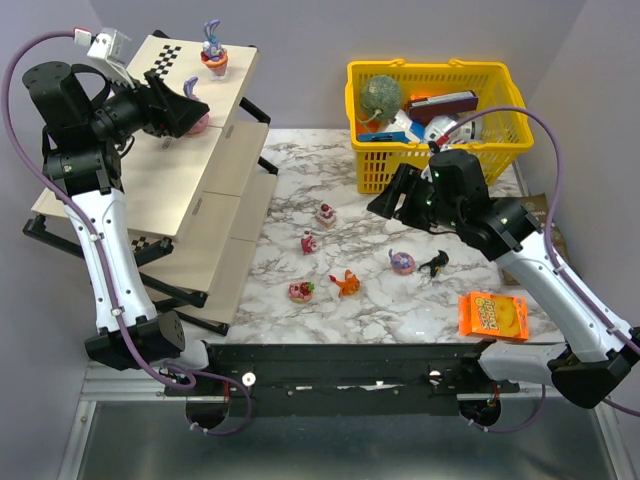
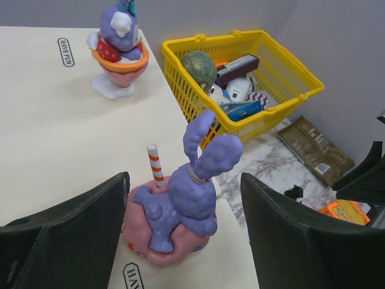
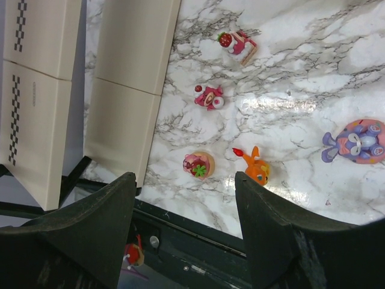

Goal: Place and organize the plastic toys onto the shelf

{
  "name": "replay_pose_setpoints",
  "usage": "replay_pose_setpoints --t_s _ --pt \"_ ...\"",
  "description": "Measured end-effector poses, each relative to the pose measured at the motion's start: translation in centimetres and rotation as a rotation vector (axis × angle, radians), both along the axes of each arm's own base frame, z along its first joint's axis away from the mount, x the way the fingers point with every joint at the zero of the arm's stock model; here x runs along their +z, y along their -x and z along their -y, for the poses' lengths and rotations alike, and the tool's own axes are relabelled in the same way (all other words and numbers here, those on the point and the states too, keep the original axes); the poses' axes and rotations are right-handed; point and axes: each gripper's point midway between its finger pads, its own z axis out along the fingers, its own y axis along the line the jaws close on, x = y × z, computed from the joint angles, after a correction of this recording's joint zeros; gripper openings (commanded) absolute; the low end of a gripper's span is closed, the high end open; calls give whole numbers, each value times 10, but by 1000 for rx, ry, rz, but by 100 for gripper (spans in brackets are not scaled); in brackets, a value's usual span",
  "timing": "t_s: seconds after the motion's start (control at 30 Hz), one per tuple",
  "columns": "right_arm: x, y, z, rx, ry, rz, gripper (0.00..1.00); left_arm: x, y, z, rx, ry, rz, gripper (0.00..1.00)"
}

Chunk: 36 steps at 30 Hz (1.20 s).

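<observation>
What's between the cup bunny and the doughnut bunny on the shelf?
Nothing, just bare shelf between the cup bunny and the doughnut bunny; the left wrist view shows it.

marble table (image 1: 400, 322) | six toys (image 1: 346, 283) | yellow basket (image 1: 420, 66) | orange packet (image 1: 493, 315)

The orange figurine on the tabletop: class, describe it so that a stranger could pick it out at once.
Start at the marble tabletop in front of the yellow basket and look toward its near edge. There the orange figurine sits between a round pink toy and a purple rabbit on a doughnut. It is the only orange toy there.
</observation>
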Motion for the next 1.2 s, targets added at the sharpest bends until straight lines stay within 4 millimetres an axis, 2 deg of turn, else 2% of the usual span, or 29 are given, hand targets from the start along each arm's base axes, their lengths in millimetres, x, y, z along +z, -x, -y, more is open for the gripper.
replay_pose_setpoints --t_s 0.07,0.2,0.37,0.53,0.8,0.9,1.0,1.1,1.2 --pt "-1 1 0 -1 -1 -1 74 0 -1 -1 9 3 -2 98" --pt "0 3 2 -1 -6 7 75 2 -2 -3 27 12 -4 99" --pt "5 5 4 -1 -17 21 75 18 4 -4 64 0 57 99" --pt "8 6 5 -1 -23 29 75 44 22 -2 99 -23 154 99" --pt "15 11 8 0 -36 51 75 68 46 -3 172 -59 244 99" --pt "15 11 8 1 -36 52 75 78 65 3 176 -85 290 99" --pt "15 11 8 1 -36 52 75 91 95 20 114 -106 351 99" --pt "15 11 8 1 -35 52 75 101 131 52 -26 -114 424 99" --pt "13 11 8 1 -33 50 75 100 162 80 -168 -91 465 99"
